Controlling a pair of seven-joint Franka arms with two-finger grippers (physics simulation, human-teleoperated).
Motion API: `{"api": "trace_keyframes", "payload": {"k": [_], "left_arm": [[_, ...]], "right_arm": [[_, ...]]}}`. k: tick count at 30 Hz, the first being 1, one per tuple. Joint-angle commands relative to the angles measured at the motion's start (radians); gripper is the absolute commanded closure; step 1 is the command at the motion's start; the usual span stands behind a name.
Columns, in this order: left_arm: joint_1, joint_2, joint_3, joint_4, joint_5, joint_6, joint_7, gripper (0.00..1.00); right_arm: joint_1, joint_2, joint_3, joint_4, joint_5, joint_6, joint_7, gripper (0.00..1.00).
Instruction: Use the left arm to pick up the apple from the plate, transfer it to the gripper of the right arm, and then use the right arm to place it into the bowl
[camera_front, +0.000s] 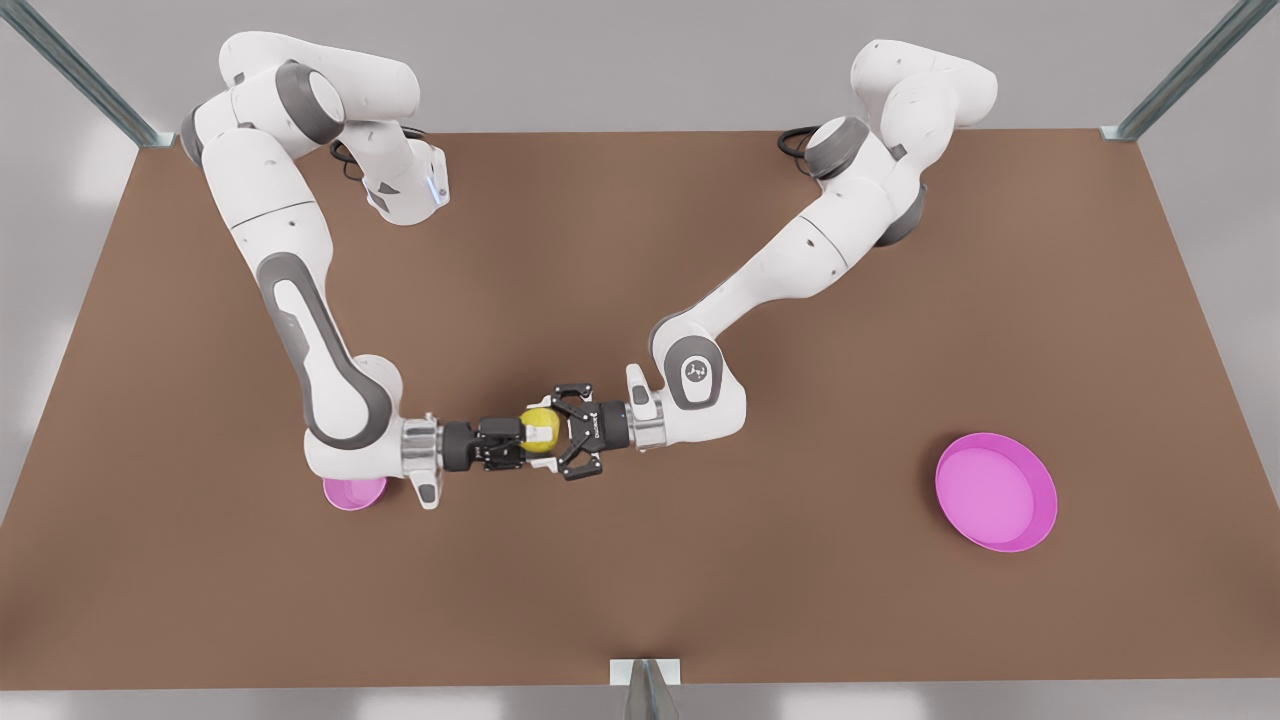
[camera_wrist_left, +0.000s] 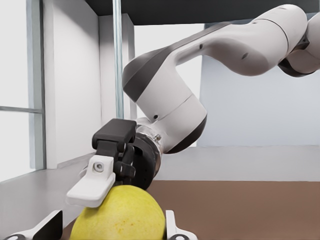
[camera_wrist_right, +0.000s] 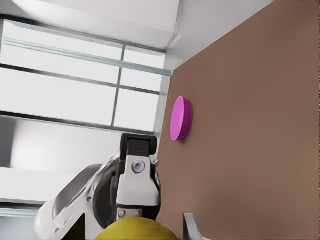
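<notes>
Nearest in the front view, the bench (camera_front: 700, 600) lies bare up to the two end effectors, which meet nose to nose above its middle. The apple (camera_front: 530, 418) hangs between them in the air, well apart from both dishes. The left end effector (camera_front: 556, 432), on the arm at the front view's right, has its fingers (camera_wrist_left: 172, 226) open to either side of the fruit. The right end effector (camera_front: 522, 438) reaches in from the front view's left and is clamped on the apple.

The apple looks light, stiff and smooth-skinned, so it could roll or slip out of a shallow pinch. My judgement is that the best hold is across its widest girth, at right angles to the other end effector's hold.

Farther off, the bowl (camera_front: 352, 493) sits at the front view's left, mostly hidden under the right arm's wrist. The plate (camera_front: 995, 490) lies empty at the front view's right. In both wrist views the lower part of the apple is cut off, so the contact points are hard to make out.
</notes>
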Motion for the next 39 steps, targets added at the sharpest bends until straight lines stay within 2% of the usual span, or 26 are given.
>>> {"api": "trace_keyframes", "payload": {"k": [1,7,16,24,33,34,36,38,39], "left_arm": [[0.000,-0.003,-0.001,0.000,-0.001,0.001,0.016,0.01],[0.002,-0.005,0.001,0.000,-0.001,0.003,0.016,0.01],[0.003,-0.005,0.003,0.000,0.001,0.004,0.016,0.01],[0.003,-0.007,0.006,0.000,0.001,0.004,0.016,0.01],[0.038,-0.019,0.015,-0.003,0.012,0.003,-0.022,0.01],[0.074,-0.043,0.044,-0.012,0.143,0.001,-0.195,0.01],[0.149,-0.108,0.058,-0.035,0.665,-0.017,-0.786,0.00],[0.270,-0.180,0.055,-0.036,1.276,-0.342,-1.405,0.00],[0.316,-0.210,0.056,-0.036,1.366,-0.463,-1.473,0.00]], "right_arm": [[0.001,-0.002,-0.002,0.000,-0.005,-0.007,-0.022,0.21],[0.001,0.000,-0.002,0.000,-0.005,-0.007,-0.019,0.26],[-0.001,-0.002,-0.003,0.000,-0.008,-0.007,-0.013,0.27],[-0.053,-0.011,-0.003,-0.002,-0.081,-0.026,-0.007,0.27],[-0.197,-0.008,-0.006,0.003,-0.293,-0.060,0.030,0.29],[-0.214,-0.008,-0.006,0.003,-0.307,-0.076,0.030,0.29],[-0.251,-0.009,-0.006,0.008,-0.362,-0.080,0.033,0.29],[-0.298,-0.012,-0.003,0.014,-0.455,-0.082,0.036,0.30],[-0.314,-0.014,0.001,0.015,-0.480,-0.092,0.036,0.30]]}}
